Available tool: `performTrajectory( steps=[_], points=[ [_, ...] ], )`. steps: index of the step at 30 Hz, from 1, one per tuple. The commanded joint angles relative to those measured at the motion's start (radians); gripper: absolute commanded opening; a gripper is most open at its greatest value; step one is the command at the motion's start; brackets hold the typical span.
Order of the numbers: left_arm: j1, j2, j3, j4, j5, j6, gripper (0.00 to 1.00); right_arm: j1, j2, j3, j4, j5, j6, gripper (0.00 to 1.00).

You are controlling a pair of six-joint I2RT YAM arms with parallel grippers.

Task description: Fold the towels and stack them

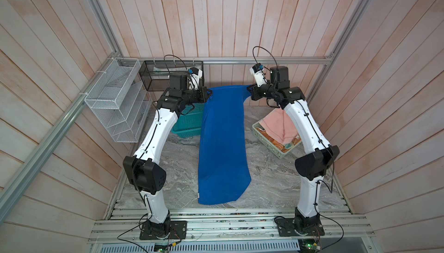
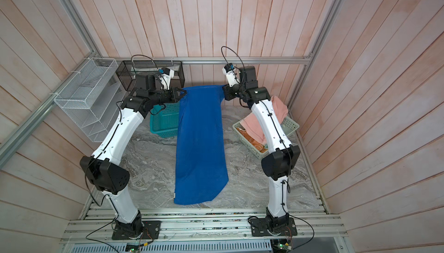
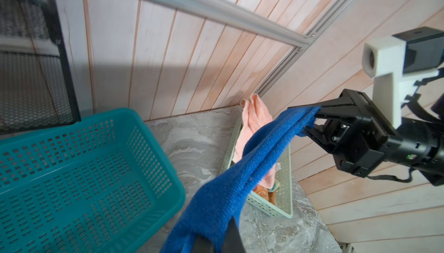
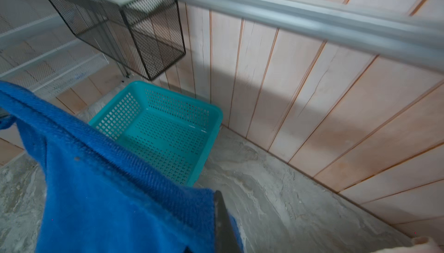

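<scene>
Pale pink plank walls close in a grey marbled bench [image 1: 276, 179], and above it a royal blue towel [image 1: 223, 143] is stretched between two raised arms. The left hand [image 1: 208, 95] is clamped tight on one top corner and the right hand [image 1: 249, 90] on the other. The towel's lower end reaches the bench near the front, and a white tag [image 1: 198, 194] there is too small to read. Behind it is a teal basket [image 1: 189, 122]. At right, a pink towel [image 1: 281, 124] is heaped in a pale green tray [image 2: 292, 125].
</scene>
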Motion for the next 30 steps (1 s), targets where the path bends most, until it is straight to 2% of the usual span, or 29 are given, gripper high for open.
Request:
performTrajectory(
  steps=[1, 3, 5, 8, 10, 13, 17, 21, 30],
  points=[
    [0.044, -0.023, -0.137, 0.099, -0.007, -0.026, 0.0, -0.047, -0.012, -0.009, -0.066, 0.031, 0.038, 0.0],
    [0.026, -0.057, -0.285, 0.192, 0.0, -0.05, 0.0, -0.006, -0.051, -0.18, -0.011, 0.046, 0.044, 0.0],
    [0.008, -0.082, -0.426, 0.258, 0.003, -0.068, 0.0, 0.041, -0.118, -0.416, 0.11, 0.063, 0.059, 0.0],
    [-0.007, -0.095, -0.581, 0.349, 0.022, -0.111, 0.0, 0.078, -0.208, -0.721, 0.321, 0.035, 0.144, 0.0],
    [-0.009, -0.092, -0.657, 0.398, 0.029, -0.134, 0.0, 0.088, -0.24, -0.861, 0.434, 0.003, 0.206, 0.0],
    [-0.007, -0.068, -0.708, 0.435, 0.026, -0.137, 0.0, 0.103, -0.239, -0.974, 0.522, -0.028, 0.256, 0.0],
    [0.014, 0.001, -0.685, 0.448, 0.041, -0.139, 0.0, 0.116, -0.171, -1.007, 0.562, -0.049, 0.259, 0.0],
    [0.043, 0.048, -0.666, 0.484, 0.002, -0.133, 0.0, 0.119, -0.101, -1.013, 0.636, -0.058, 0.27, 0.0],
    [0.166, 0.107, -0.616, 0.491, -0.074, -0.11, 0.0, 0.127, 0.143, -0.738, 0.651, -0.115, 0.261, 0.0]
  ],
)
